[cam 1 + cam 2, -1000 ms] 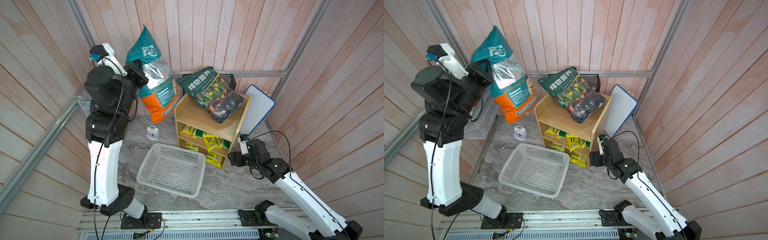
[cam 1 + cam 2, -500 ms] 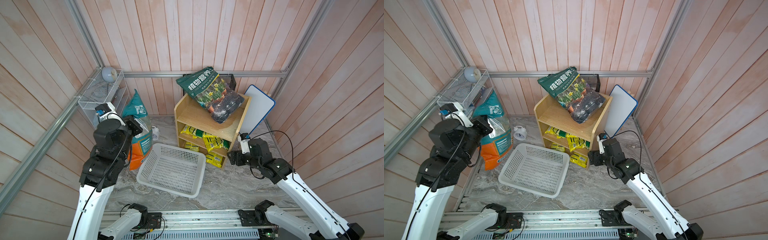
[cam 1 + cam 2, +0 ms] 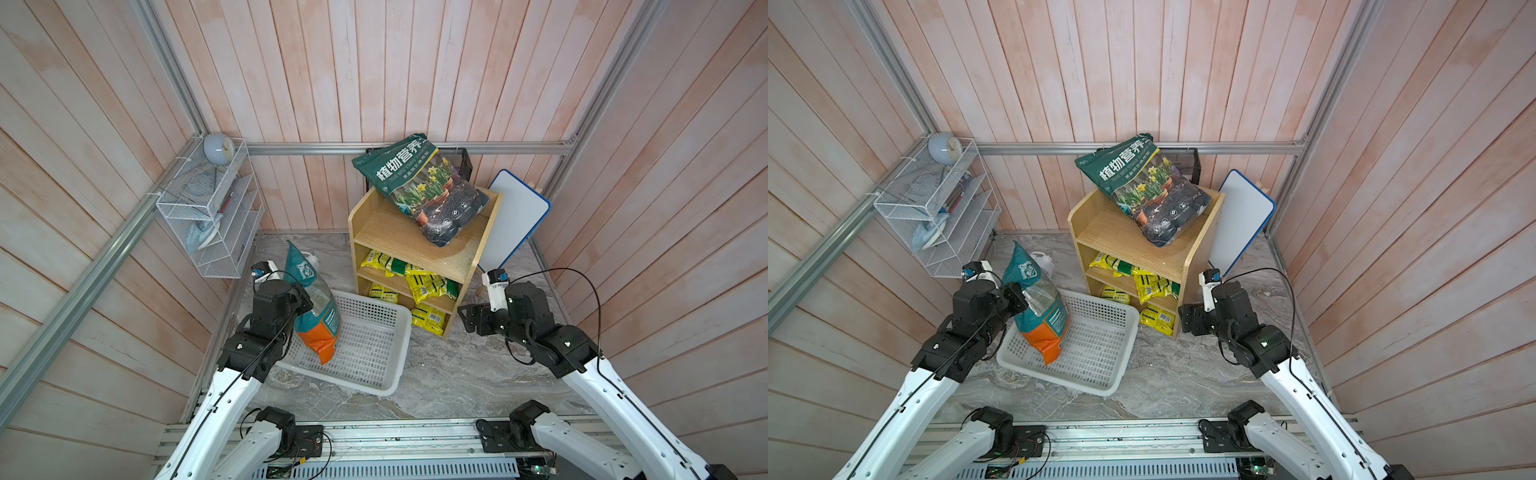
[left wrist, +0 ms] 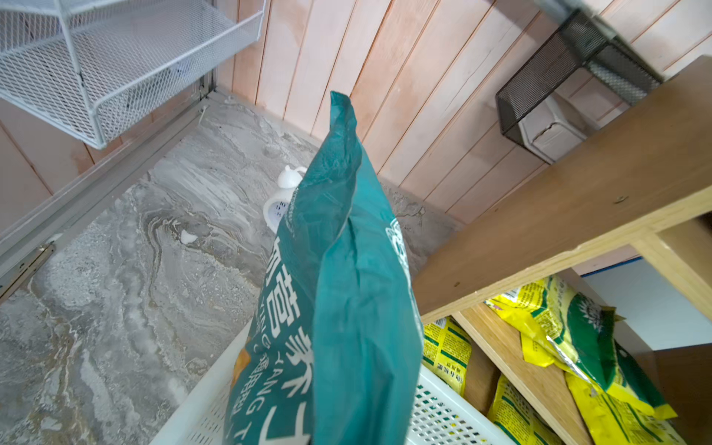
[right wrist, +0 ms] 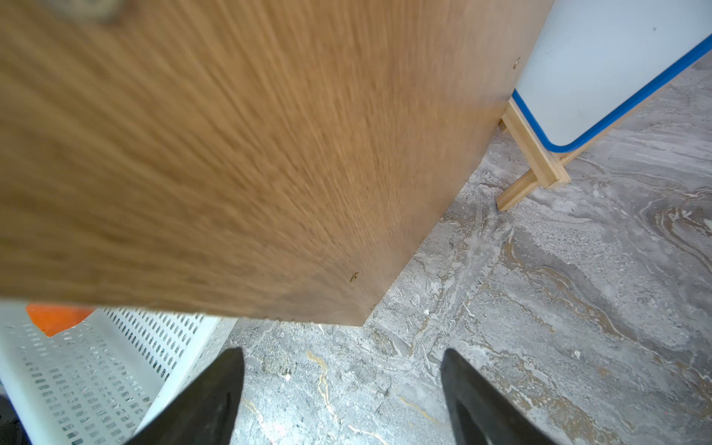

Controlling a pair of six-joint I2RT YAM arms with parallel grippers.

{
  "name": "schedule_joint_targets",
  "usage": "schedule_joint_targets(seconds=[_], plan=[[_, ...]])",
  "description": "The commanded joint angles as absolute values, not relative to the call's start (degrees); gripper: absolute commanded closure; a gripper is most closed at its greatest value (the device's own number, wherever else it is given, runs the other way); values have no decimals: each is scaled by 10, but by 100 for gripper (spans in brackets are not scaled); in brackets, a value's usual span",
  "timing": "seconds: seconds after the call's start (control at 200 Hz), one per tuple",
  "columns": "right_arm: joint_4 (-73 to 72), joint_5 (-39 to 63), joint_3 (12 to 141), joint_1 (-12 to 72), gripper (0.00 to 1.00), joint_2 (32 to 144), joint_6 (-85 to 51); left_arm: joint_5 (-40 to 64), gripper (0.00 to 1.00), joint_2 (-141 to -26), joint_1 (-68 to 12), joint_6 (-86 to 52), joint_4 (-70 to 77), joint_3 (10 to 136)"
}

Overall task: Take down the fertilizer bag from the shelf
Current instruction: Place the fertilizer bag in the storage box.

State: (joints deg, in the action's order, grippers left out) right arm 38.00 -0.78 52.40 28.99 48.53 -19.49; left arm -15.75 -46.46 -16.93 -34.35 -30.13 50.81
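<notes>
The teal-and-orange fertilizer bag (image 3: 316, 309) (image 3: 1040, 309) (image 4: 339, 308) hangs tilted from my left gripper (image 3: 305, 297) (image 3: 1018, 297), which is shut on its upper side. Its orange lower end reaches down into the white perforated basket (image 3: 402, 357) (image 3: 1126, 353) on the floor. The bag hides the fingers in the left wrist view. The oak shelf (image 3: 399, 237) (image 3: 1113, 232) (image 4: 578, 200) (image 5: 231, 154) stands behind the basket, with a dark green bag (image 3: 424, 187) (image 3: 1150, 187) leaning on its top. My right gripper (image 3: 468, 318) (image 3: 1187, 320) (image 5: 343, 352) is open and empty, low by the shelf's right side.
Yellow packets (image 3: 424, 282) fill the shelf's lower tiers. A white wire rack (image 3: 212, 216) hangs on the left wall and a black mesh basket (image 3: 461, 162) behind the shelf. A blue-rimmed whiteboard (image 3: 515, 216) leans at the shelf's right. A small white clock (image 3: 309, 259) sits on the floor.
My left arm has swung down from high up with the bag, then moved right from beside the wire rack to over the basket. The right arm has stayed put.
</notes>
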Motion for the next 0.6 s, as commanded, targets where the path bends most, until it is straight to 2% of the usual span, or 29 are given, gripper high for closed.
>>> schedule_joint_targets(seconds=[0.0, 0.335, 0.35, 0.37, 0.415, 0.435, 0.455, 0.595], plan=[[396, -8, 516, 290, 16, 480, -200, -198, 100, -429, -168, -316, -200, 487], [386, 8, 525, 290, 16, 507, -195, -282, 99, -408, -168, -257, -280, 462], [387, 8, 526, 290, 16, 507, -194, -290, 94, -406, -167, -257, -284, 461], [387, 9, 527, 290, 16, 507, -193, -303, 79, -404, -167, -258, -291, 459], [390, 7, 530, 290, 16, 508, -189, -335, 21, -398, -166, -262, -308, 459], [392, 6, 532, 290, 16, 508, -188, -351, 3, -396, -165, -269, -317, 461], [394, 5, 532, 290, 16, 506, -186, -365, 0, -395, -164, -274, -326, 466], [407, -8, 538, 290, 16, 501, -178, -391, 0, -395, -159, -281, -360, 532]])
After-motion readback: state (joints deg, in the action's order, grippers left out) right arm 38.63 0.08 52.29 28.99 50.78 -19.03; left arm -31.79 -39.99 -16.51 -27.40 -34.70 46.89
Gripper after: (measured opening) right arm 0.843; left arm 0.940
